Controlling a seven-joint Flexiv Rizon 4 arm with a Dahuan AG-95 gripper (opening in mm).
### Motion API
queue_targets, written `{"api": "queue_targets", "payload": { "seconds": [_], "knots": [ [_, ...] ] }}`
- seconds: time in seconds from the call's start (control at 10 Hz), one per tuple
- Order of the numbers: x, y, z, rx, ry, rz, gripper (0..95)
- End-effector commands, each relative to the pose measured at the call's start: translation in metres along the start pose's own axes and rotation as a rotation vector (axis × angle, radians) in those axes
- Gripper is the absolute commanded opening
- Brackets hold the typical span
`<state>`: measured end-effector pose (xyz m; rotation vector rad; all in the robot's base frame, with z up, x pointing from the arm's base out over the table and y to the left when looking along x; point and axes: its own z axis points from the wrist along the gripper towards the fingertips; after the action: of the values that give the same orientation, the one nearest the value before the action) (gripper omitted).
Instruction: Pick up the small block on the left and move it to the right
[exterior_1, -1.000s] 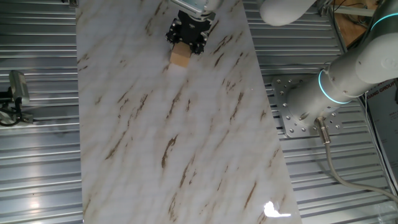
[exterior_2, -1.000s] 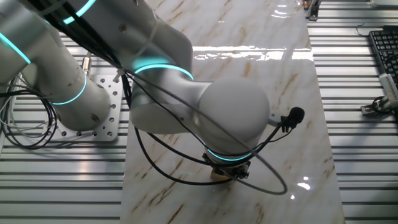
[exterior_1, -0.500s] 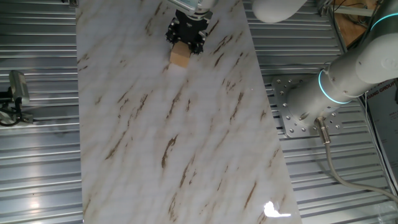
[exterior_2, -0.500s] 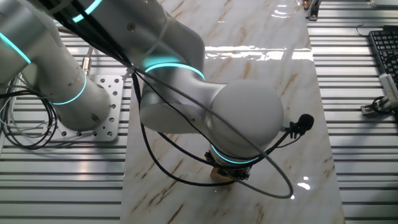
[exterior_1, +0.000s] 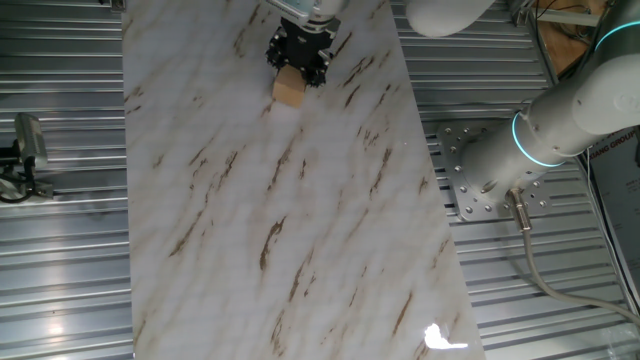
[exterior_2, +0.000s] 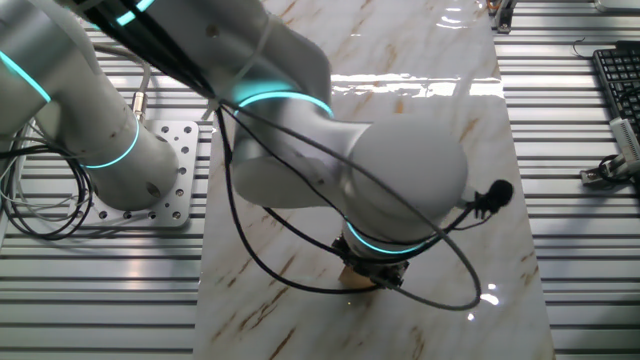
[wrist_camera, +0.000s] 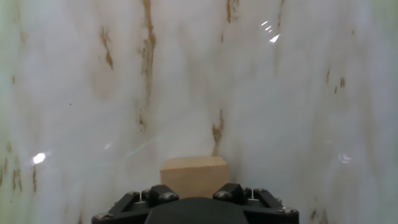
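The small block (exterior_1: 289, 90) is a plain light-tan wooden cube near the far end of the marbled table (exterior_1: 300, 230). My black gripper (exterior_1: 300, 52) stands right over it, with the block sticking out just below the fingers. In the hand view the block (wrist_camera: 194, 176) sits directly against the gripper (wrist_camera: 195, 198), between its two black finger mounts; the jaws look shut on it. In the other fixed view the block (exterior_2: 357, 281) is mostly hidden under the wrist and gripper (exterior_2: 375, 274).
The grey arm's elbow and cable (exterior_2: 400, 180) hang over the table's near part. The arm's base plate (exterior_1: 480, 180) stands beside the table. Ribbed metal flooring surrounds the table, with a keyboard (exterior_2: 618, 80) at the right edge.
The arm's elbow and wrist have swung a little to the right in the other fixed view. The gripper and block have barely shifted.
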<state>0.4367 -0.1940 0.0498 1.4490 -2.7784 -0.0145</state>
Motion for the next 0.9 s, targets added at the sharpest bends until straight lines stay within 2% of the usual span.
{"api": "queue_targets", "payload": {
  "seconds": [0.1,0.4,0.8,0.9],
  "knots": [
    [-0.004,-0.002,-0.001,-0.006,0.005,0.09,0.0],
    [-0.017,-0.001,-0.004,-0.011,0.011,0.202,0.0],
    [-0.028,0.003,-0.003,-0.008,0.014,0.271,0.0],
    [-0.034,0.006,-0.003,-0.004,0.014,0.318,0.0]
  ]
}}
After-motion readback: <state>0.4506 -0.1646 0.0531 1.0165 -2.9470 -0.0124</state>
